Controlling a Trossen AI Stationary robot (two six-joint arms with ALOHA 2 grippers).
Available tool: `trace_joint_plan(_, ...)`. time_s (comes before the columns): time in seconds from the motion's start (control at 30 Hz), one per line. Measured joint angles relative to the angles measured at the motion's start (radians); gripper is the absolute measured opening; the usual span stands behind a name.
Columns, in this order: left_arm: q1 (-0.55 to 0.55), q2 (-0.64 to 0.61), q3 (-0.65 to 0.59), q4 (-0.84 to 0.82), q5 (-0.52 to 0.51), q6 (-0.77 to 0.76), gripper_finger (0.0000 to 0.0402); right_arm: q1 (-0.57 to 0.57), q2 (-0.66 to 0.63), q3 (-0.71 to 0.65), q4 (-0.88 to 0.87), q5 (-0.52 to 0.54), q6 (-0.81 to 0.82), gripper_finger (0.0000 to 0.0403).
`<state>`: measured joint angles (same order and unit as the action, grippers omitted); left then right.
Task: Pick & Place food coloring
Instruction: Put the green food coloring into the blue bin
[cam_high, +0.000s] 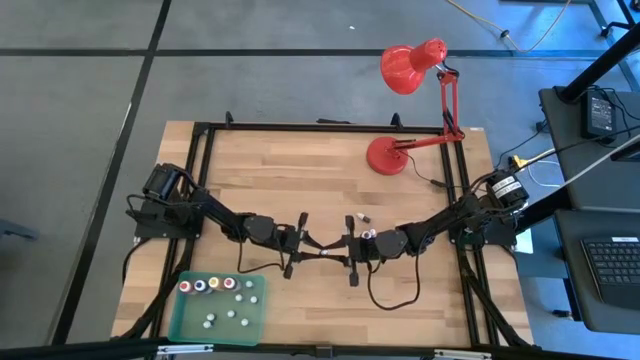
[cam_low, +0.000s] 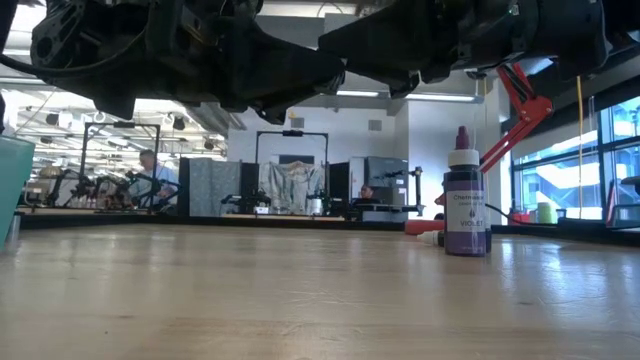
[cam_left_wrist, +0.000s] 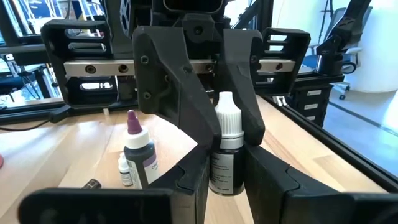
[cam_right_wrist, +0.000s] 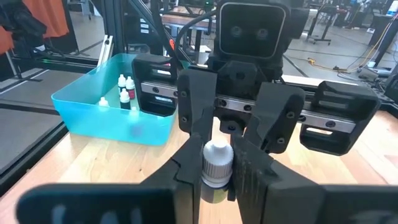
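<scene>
bottle (cam_left_wrist: 225, 152) clamped between both end effectors, mid-table

Count of items in view:
- Arms: two.
- Red desk lamp (cam_high: 412, 70): one.
- Green tray (cam_high: 192, 320): one, holding four coloured-cap bottles (cam_high: 210, 285) and about seven whitish ones (cam_high: 231, 314).
- Violet bottle (cam_low: 465, 192): one.
- White-capped bottles outside the tray: three.

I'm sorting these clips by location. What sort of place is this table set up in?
Most likely a robotics lab or workshop. The wooden table sits in a black metal frame carrying two arms; beyond it the low view shows more workbenches with rigs and a seated person, and the high view shows a laptop beside the table.
</scene>
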<state>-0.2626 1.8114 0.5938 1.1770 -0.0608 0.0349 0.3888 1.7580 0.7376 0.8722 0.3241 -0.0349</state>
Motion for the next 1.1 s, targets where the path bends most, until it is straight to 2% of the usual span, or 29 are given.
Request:
trace_joint_plan(0.23, -0.003, 0.000, 0.002, -0.028, -0.011, -0.022, 0.0088, -0.001, -0.001, 0.000, -0.011, -0.004, 0.018, 0.0067)
trace_joint_plan(0.57, 0.007, -0.001, 0.000, -0.177, -0.079, -0.058, 0.0172, 0.000, -0.004, -0.001, -0.021, 0.031, 0.050, 0.0067)
trace_joint_plan(0.8, 0.037, -0.061, 0.000, -0.293, -0.069, -0.085, 0.0187, -0.009, -0.004, -0.001, -0.168, 0.059, 0.161, 0.0067)
trace_joint_plan(0.93, 0.051, -0.106, 0.000, -0.407, -0.161, -0.093, 0.0184, -0.009, 0.000, -0.002, -0.176, 0.101, 0.183, 0.0067)
trace_joint_plan(1.1, 0.053, -0.151, 0.000, -0.472, -0.283, -0.101, 0.0184, -0.009, 0.036, -0.001, -0.168, 0.114, 0.235, 0.0067)
